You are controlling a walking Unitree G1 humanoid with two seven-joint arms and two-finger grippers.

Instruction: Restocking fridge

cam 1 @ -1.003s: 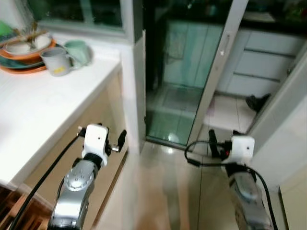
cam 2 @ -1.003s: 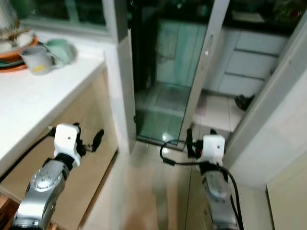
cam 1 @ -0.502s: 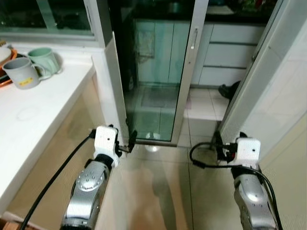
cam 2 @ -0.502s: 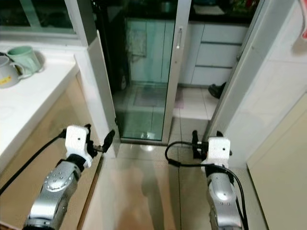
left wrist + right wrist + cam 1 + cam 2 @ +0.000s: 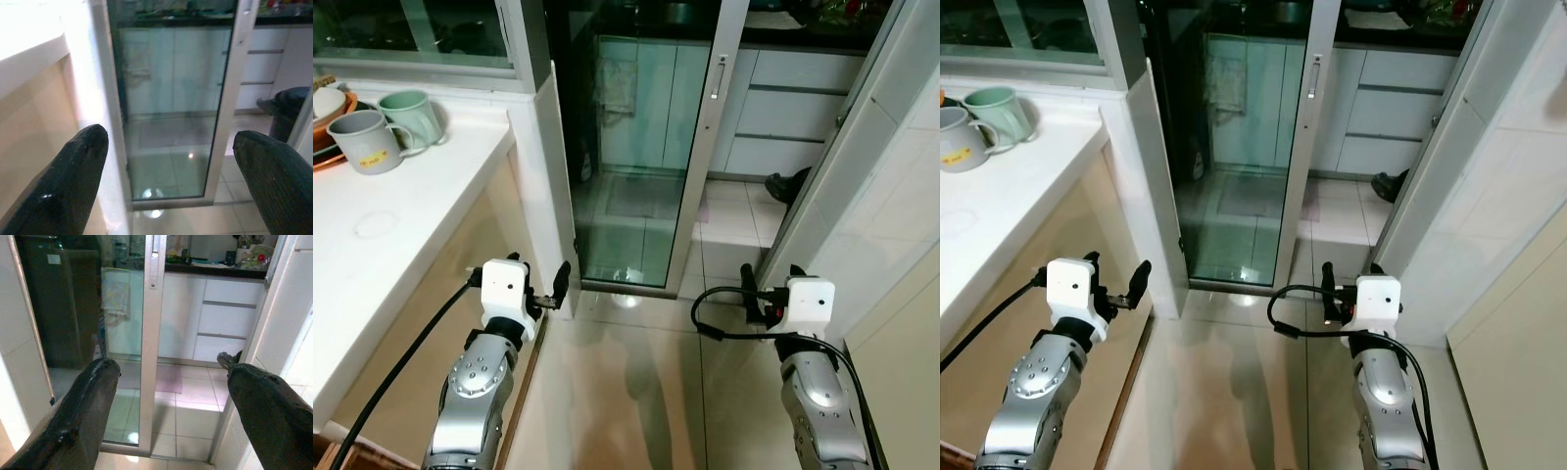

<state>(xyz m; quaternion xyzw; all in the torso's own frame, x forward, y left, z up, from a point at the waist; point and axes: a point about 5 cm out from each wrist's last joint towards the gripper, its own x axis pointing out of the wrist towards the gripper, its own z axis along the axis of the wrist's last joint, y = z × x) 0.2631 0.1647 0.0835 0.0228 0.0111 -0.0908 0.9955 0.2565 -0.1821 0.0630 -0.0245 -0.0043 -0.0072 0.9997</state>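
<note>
Standing on glossy beige floor tiles [image 5: 636, 392] before a sliding glass door with a silver aluminium frame [image 5: 705, 147], partly open onto a kitchen beyond with white drawer fronts [image 5: 783, 108]. Both arms raised forward at waist height: left gripper [image 5: 168, 166] beside the end of the white counter [image 5: 401, 245], fingers spread wide with nothing between them; right gripper [image 5: 171, 406] likewise spread wide and empty, pointed at the door's frame and the gap to its right.

No groceries in either gripper, and no item for stocking anywhere in sight. Behind the glass on the left, a tall dark cabinet-like shape [image 5: 63, 308] with a small label near its top (possibly the fridge, though too dim to tell). No fridge door, open or shut, clearly made out.

As for progress: nothing here settles it. Fits equally a walk towards the kitchen to fetch or load goods, or a walk with hands emptied after loading. On the counter, a grey mug [image 5: 367, 142] and a pale green mug [image 5: 414, 115] beside stacked orange-rimmed plates [image 5: 328, 122].
</note>
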